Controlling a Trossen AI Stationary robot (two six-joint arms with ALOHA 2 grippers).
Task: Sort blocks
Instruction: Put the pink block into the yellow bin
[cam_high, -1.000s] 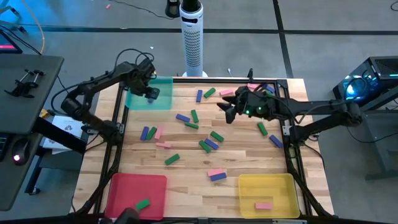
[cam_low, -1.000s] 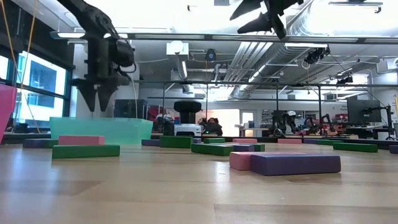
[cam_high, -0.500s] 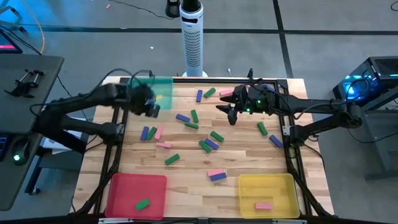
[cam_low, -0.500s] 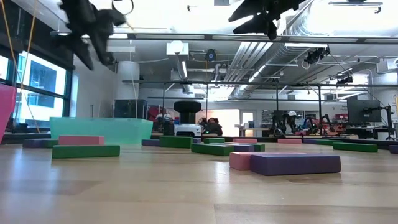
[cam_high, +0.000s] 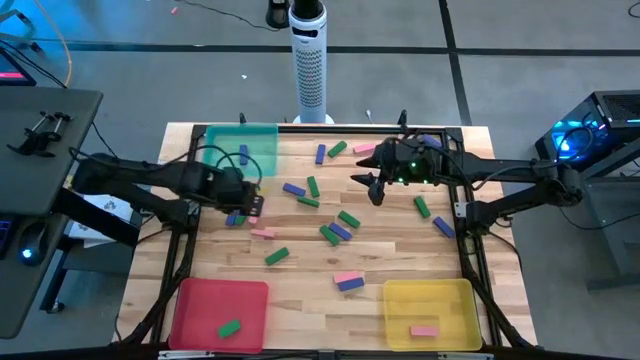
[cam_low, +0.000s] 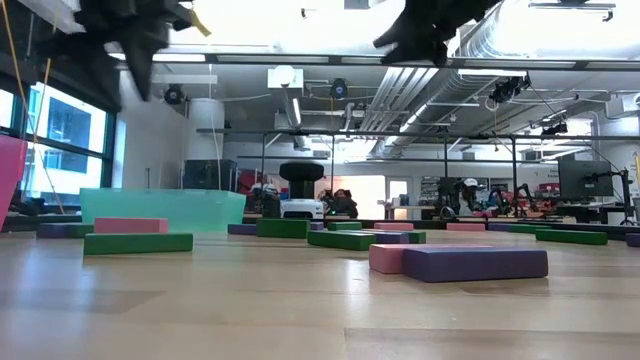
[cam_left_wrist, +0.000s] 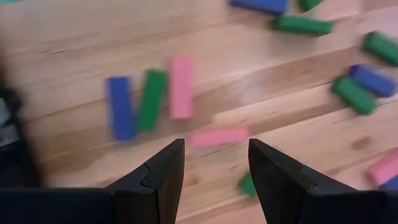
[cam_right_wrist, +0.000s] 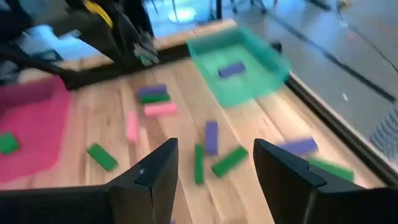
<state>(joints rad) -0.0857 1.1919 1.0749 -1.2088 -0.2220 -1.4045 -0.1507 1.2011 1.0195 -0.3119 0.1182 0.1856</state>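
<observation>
The teal tray (cam_high: 240, 150) at the table's (cam_high: 300, 270) far left corner serves as landmark; one blue block (cam_high: 243, 153) lies inside it, also visible in the right wrist view as a blue bar (cam_right_wrist: 231, 69) on the tray's floor. Just in front of the teal tray the left gripper (cam_high: 247, 201) hovers above the wood, its fingers (cam_left_wrist: 163, 171) parted with nothing between them; directly under it lie a blue block (cam_left_wrist: 120, 107), a green block (cam_left_wrist: 152, 99) and a pink block (cam_left_wrist: 181, 87) side by side, with a second pink block (cam_left_wrist: 219, 135) lying crosswise just beside them. Well in front of the teal tray, at the near left corner, the red tray (cam_high: 220, 315) holds a single green block (cam_high: 230, 327). To the right of the teal tray the loose blocks (cam_high: 330, 232) are scattered across the middle of the table in blue, green and pink; a pink and blue pair (cam_high: 348, 281) lies touching nearer the front edge. Farther right of the teal tray, the right gripper (cam_high: 376, 185) hangs above the far middle of the table, its fingers (cam_right_wrist: 157, 177) spread apart and empty. Diagonally opposite the teal tray, at the near right corner, the yellow tray (cam_high: 430, 312) holds one pink block (cam_high: 424, 330).
</observation>
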